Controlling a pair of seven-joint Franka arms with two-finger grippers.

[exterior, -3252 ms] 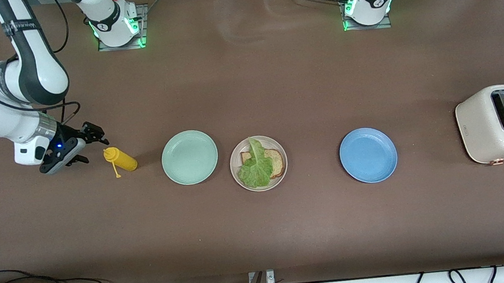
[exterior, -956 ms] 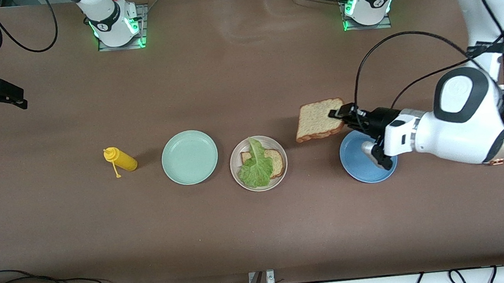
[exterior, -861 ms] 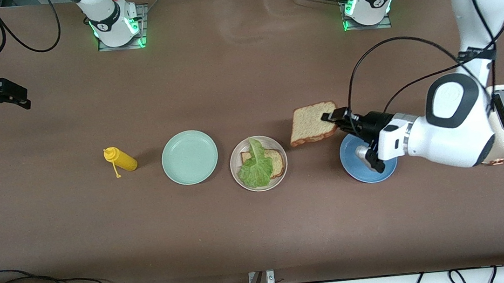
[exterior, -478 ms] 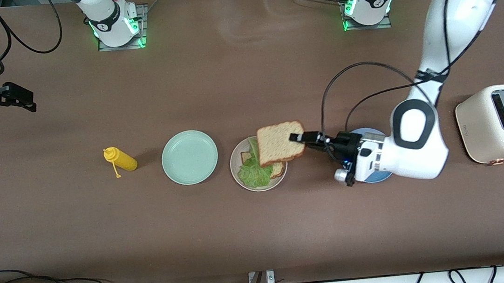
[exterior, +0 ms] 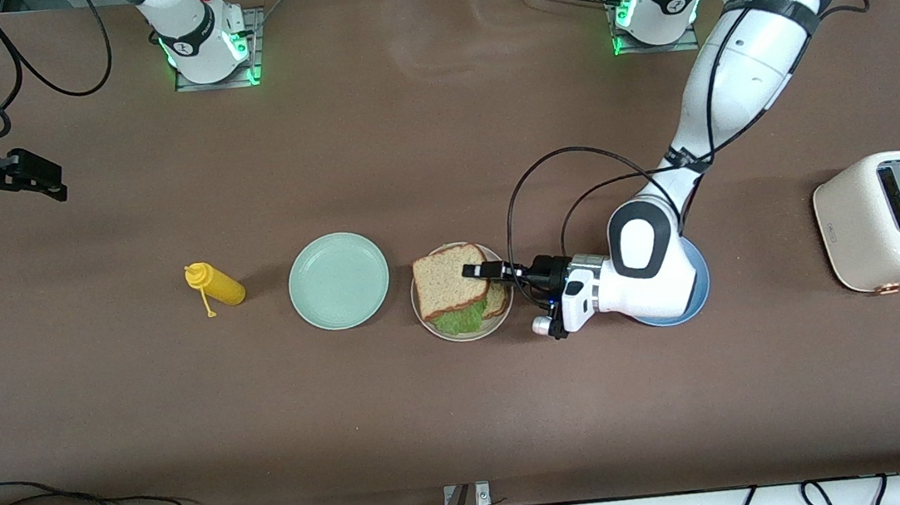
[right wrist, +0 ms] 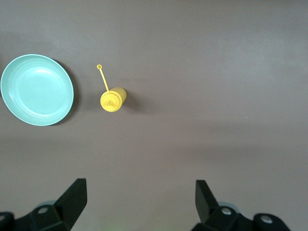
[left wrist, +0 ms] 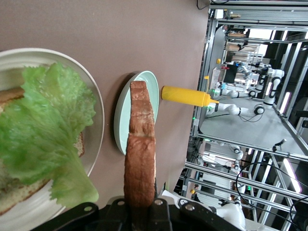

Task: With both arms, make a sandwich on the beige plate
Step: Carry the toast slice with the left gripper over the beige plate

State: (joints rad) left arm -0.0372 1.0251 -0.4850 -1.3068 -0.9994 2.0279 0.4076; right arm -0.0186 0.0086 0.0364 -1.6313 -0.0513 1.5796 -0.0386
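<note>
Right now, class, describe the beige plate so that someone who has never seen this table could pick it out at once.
Three round plates stand in a row on the brown table. The beige plate is the middle one, between the mint-green plate and the blue plate. It alone holds food: bread and green lettuce.

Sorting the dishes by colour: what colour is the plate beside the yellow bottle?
Mint green; the plate shows best in the right wrist view, beside the yellow bottle.

brown bread slice (darker crust), green lettuce, beige plate, yellow btl
</note>
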